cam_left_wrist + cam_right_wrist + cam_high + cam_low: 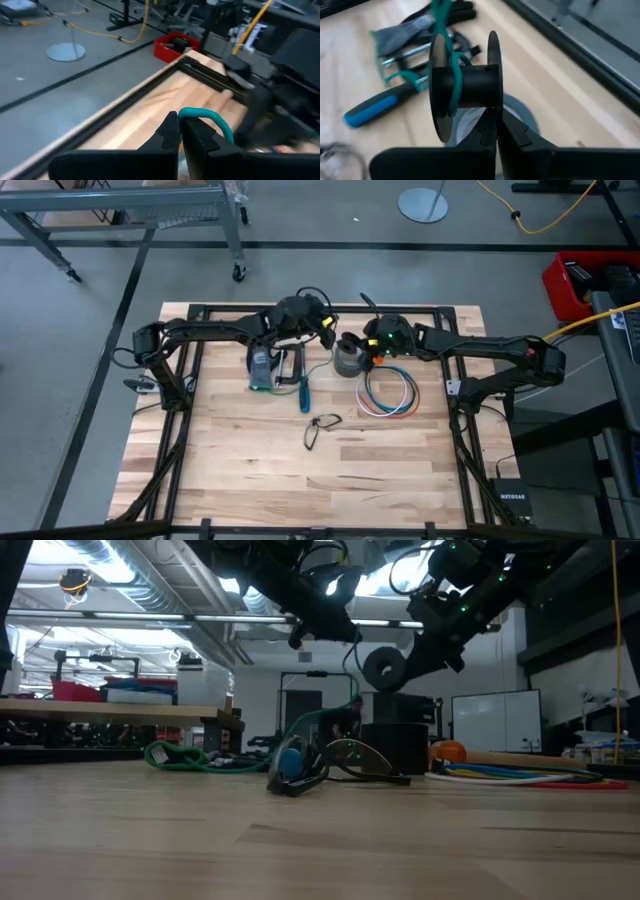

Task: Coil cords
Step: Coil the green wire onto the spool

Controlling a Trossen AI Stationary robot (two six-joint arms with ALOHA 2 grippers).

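Note:
The cords (pixel 388 392), a loose ring of white, blue and red wires, lie flat on the table right of centre and show in the low view (pixel 520 776); no gripper touches them. My right gripper (pixel 492 126) is shut on a black spool (pixel 465 85), held above the grey tape roll (pixel 348 360). A teal cord (pixel 451 65) runs round the spool's core. My left gripper (pixel 179 127), just left of the spool near the far edge, is shut on this teal cord (pixel 207 117). My left gripper pinches the teal cord between its two fingertips; the cord comes out at the tips (pixel 186 111) and arches away in a slack bend. The held stretch is lifted clear of the table. My right gripper pinches the rim of one spool flange (pixel 493 102) between its two fingers, which lie in the flange's plane. The spool is lifted clear, its axis level, above the tape roll (pixel 520 112).
A blue-handled tool (pixel 305 393) and a clamp (pixel 265 368) lie left of the tape roll, and glasses (pixel 322 428) lie at the table's middle. More teal cord lies on the table (pixel 185 755). The near half of the table holds bare wood (pixel 300 490).

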